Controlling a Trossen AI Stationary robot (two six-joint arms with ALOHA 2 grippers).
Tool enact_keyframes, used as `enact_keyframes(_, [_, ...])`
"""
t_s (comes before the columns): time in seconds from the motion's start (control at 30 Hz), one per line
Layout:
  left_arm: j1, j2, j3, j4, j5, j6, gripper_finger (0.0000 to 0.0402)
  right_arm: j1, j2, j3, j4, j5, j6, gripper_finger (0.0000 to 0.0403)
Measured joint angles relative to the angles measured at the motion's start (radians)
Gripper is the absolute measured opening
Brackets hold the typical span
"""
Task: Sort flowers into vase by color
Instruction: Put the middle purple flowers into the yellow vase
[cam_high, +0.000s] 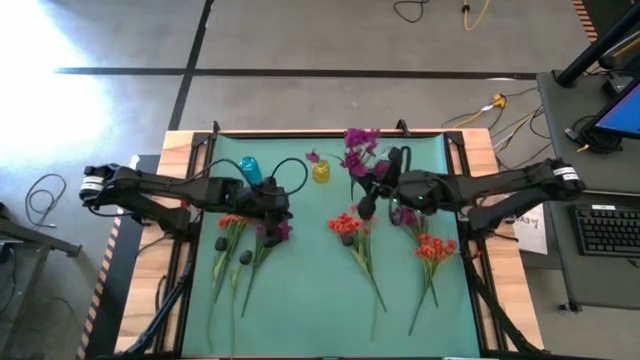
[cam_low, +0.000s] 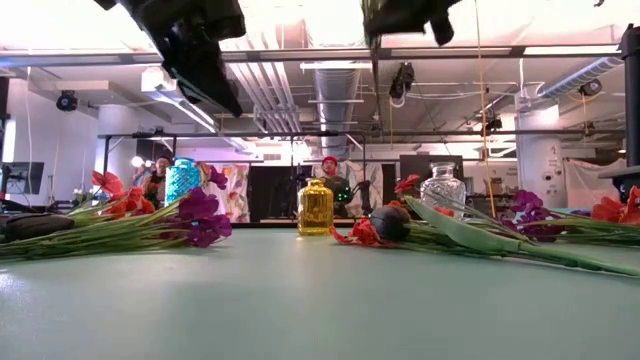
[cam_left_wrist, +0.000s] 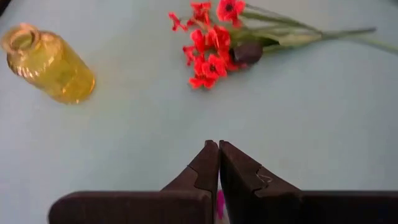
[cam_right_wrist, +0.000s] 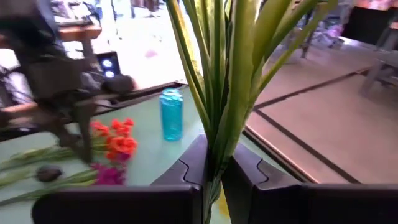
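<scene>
My right gripper (cam_high: 372, 190) is shut on a purple-magenta flower whose blooms (cam_high: 358, 146) point toward the far edge, beside the yellow vase (cam_high: 321, 172). In the right wrist view, green stems and leaves (cam_right_wrist: 217, 74) rise from between the fingers. My left gripper (cam_high: 276, 205) is shut and hovers over a purple flower (cam_high: 281, 231) lying flat on the mat, touching nothing. The blue vase (cam_high: 249, 170) stands just beyond it. A clear vase (cam_low: 442, 190) stands right of the yellow one (cam_low: 315, 207). My right gripper pinches the bundle of green stems (cam_right_wrist: 213, 163) between its two fingers (cam_right_wrist: 186, 168), which lie across the stems. The flower is lifted clear of the mat, and its blooms lie outside the wrist view. A thin stem end (cam_low: 375, 120) seems to hang below the gripper.
Orange-red flowers lie at mid-table (cam_high: 346, 226), at the right (cam_high: 436, 248) and at the left (cam_high: 232, 222) with dark buds (cam_high: 220, 243). Another purple flower (cam_high: 405, 215) lies under the right arm. People stand in the room beyond the table (cam_low: 330, 180).
</scene>
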Motion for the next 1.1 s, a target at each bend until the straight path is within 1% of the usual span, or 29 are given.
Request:
enact_keyframes(0.07, [-0.004,-0.02,0.0,-0.04,0.0,-0.004,0.0,-0.027,0.02,0.0,0.036,-0.038,-0.022,0.0027])
enact_keyframes(0.23, [-0.017,-0.076,0.0,-0.098,-0.001,-0.014,0.0,-0.106,0.048,0.0,0.163,-0.213,-0.059,0.0027])
enact_keyframes(0.33, [-0.035,-0.124,-0.004,-0.117,-0.001,-0.032,0.0,-0.147,0.072,-0.001,0.252,-0.273,-0.089,0.0027])
enact_keyframes(0.43, [-0.062,-0.175,-0.02,-0.116,-0.003,-0.05,0.0,-0.177,0.101,-0.015,0.344,-0.311,-0.114,0.0027])
enact_keyframes(0.6, [-0.102,-0.268,-0.081,-0.082,-0.052,-0.069,0.0,-0.216,0.166,-0.07,0.592,-0.315,-0.179,0.0027])
enact_keyframes(0.7, [-0.104,-0.327,-0.131,-0.052,-0.071,-0.085,0.0,-0.25,0.222,-0.075,0.679,-0.307,-0.185,0.0027])
enact_keyframes(0.87, [-0.103,-0.413,-0.184,-0.026,-0.113,-0.099,0.0,-0.314,0.302,-0.072,0.717,-0.304,-0.16,0.0027])
enact_keyframes(0.97, [-0.103,-0.454,-0.202,-0.024,-0.137,-0.112,0.0,-0.343,0.332,-0.068,0.723,-0.304,-0.129,0.0027])
enact_keyframes(1.1, [-0.103,-0.494,-0.222,-0.025,-0.165,-0.115,0.0,-0.362,0.356,-0.068,0.726,-0.303,-0.126,0.0027])
